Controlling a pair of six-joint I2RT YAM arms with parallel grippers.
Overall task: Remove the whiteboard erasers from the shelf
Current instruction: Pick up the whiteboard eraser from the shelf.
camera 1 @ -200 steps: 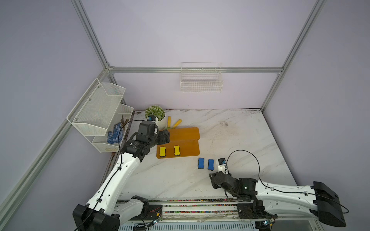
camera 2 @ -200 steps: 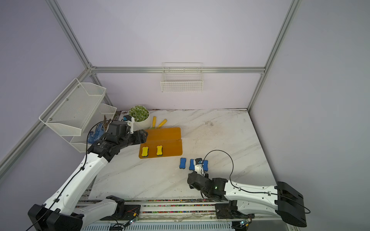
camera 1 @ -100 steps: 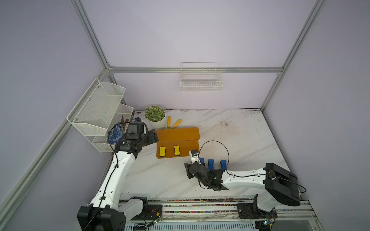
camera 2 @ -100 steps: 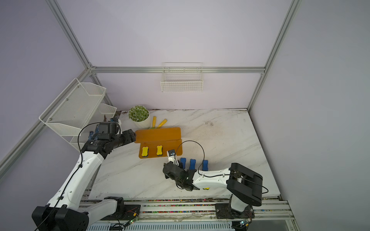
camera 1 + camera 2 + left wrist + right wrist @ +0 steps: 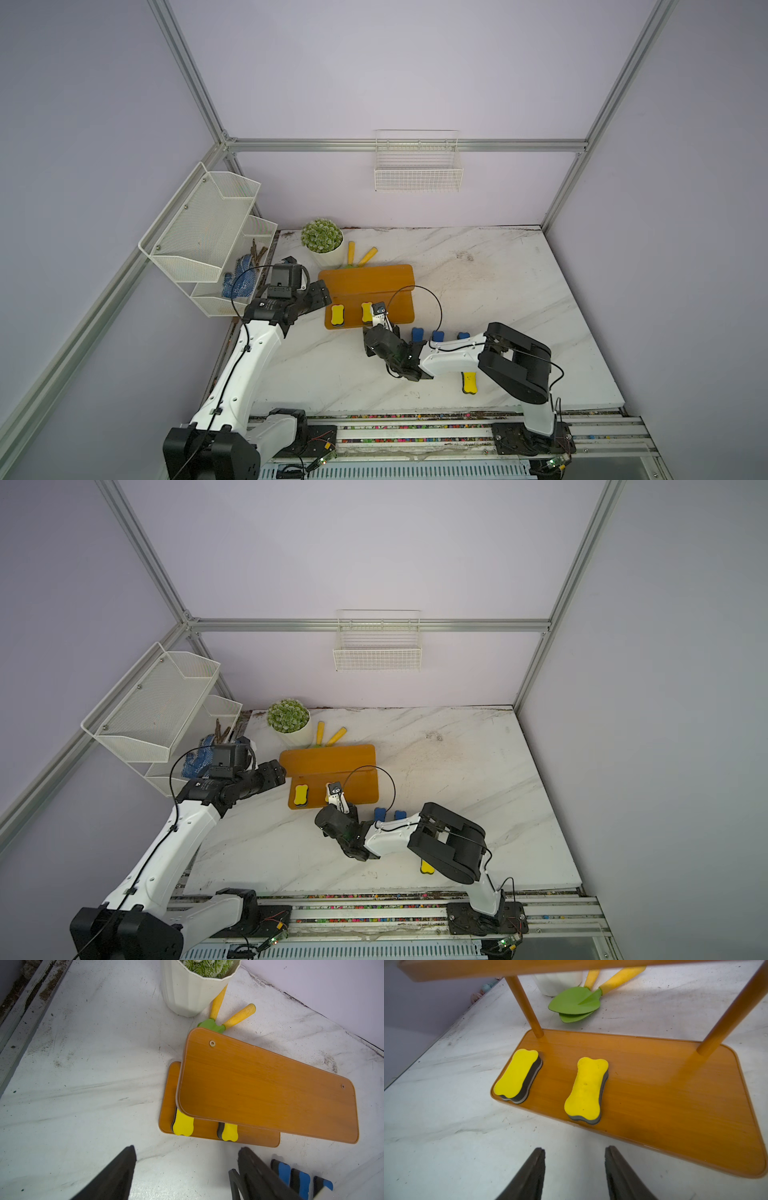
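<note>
Two yellow whiteboard erasers lie flat on the lower tier of the orange-brown wooden shelf (image 5: 664, 1095), which has two tiers joined by round posts. They are bone-shaped pads with a yellow top and a dark grey base. The middle yellow eraser (image 5: 586, 1088) is straight ahead of my right gripper (image 5: 574, 1150), with its long side pointing toward me. I think this is why I come low from the front: the upper tier hangs over the pads, and the narrow waist fits between my jaws. These jaws stand moderately apart and hold nothing, over the table just before the edge of the tier.

The corner yellow eraser (image 5: 517, 1075) lies at the end of the tier nearest my left gripper (image 5: 187, 1149). That gripper hovers beside this end of the shelf, spread wide and empty.

Off the shelf I count four more. Three blue erasers (image 5: 437, 336) are in a close row on the white marble table (image 5: 446, 1126), beside my right arm and behind its gripper. One loose yellow eraser (image 5: 469, 382) lies nearer the front edge of the table, partly hidden by the arm. In my judgement they are kept apart from the shelf so that the way to it is free. So there are six erasers in all, and the upper tier is bare.

Behind the shelf I see one white plant pot (image 5: 187, 991) and two garden tools (image 5: 575, 1001) with green blades and yellow handles.
</note>
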